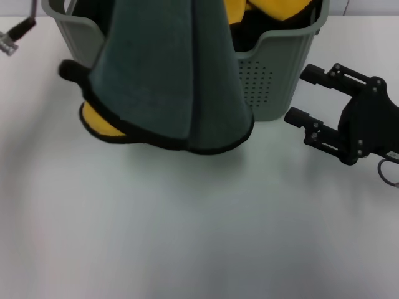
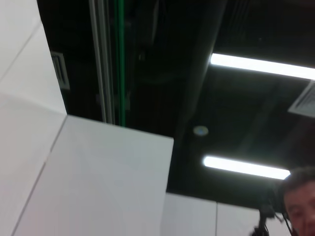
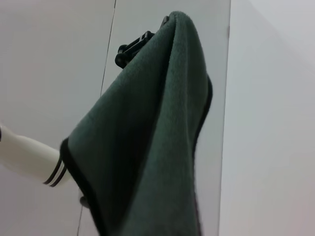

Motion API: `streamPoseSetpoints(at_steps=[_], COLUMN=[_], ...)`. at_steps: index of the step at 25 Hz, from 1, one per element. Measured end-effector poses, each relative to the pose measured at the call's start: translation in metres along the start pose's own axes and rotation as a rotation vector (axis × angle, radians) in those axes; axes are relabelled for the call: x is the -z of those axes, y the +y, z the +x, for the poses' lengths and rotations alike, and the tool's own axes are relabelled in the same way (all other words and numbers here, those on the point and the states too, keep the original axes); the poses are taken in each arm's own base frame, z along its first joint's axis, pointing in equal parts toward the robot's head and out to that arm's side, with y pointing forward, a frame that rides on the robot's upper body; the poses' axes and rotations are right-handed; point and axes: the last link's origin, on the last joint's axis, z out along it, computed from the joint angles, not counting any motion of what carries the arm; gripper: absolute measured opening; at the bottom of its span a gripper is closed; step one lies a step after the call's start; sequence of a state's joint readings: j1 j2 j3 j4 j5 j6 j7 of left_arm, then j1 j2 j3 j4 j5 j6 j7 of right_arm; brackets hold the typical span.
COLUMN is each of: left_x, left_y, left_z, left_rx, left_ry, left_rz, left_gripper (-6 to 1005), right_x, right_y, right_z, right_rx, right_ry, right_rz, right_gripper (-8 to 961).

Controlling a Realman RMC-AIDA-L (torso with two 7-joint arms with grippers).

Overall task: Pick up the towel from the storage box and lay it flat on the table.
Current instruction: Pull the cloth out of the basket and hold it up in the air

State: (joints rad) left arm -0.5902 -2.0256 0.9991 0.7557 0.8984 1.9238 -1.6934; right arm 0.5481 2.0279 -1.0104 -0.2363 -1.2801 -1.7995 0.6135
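**A:** Where was your left tool at that moment?

**B:** The head view didn't show it. The right wrist view caught it at the top of the towel, clenched on a bunched peak of the cloth. From there the towel hung down in folds, with its black trim running along the lower edge.

**A:** And where was the towel over the table?

**B:** You had the towel lifted and hanging in front of the storage box, covering most of the box's front wall. Its lower hem was close to the table, but I couldn't tell whether it touched. A yellow cloth peeked out under its left edge, and more yellow cloths sat inside the box.

**A:** What about your right tool?

**B:** Your right tool was held well above the table, just beside the right wall of the box. Its jaws were spread apart and held nothing, and its fingertips pointed toward the box.
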Motion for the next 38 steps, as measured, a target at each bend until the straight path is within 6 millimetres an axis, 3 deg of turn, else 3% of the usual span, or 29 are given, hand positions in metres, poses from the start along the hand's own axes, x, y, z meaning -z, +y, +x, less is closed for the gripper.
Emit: streamPoseSetpoints(at_steps=[8, 25, 32, 38], left_x=[-0.011, -0.014, -0.016, -0.010], left_y=[-0.002, -0.001, -0.001, 0.000], left_z=[-0.002, -0.003, -0.003, -0.004], left_rx=[0.007, 0.008, 0.009, 0.008], left_ry=[-0.044, -0.058, -0.046, -0.035], left_rz=[-0.041, -0.060, -0.064, -0.044], left_gripper=[20, 26, 28, 30], right_x=[-0.007, -0.008, -0.008, -0.004], right_y=[-0.003, -0.004, -0.005, 0.002], right_z=[0.013, 0.024, 0.024, 0.013], right_rx=[-0.004, 0.001, 0.028, 0.043], right_ry=[0.076, 0.141, 0.137, 0.055], right_rz=[0.010, 0.024, 0.032, 0.015], right_gripper=[615, 614, 614, 613])
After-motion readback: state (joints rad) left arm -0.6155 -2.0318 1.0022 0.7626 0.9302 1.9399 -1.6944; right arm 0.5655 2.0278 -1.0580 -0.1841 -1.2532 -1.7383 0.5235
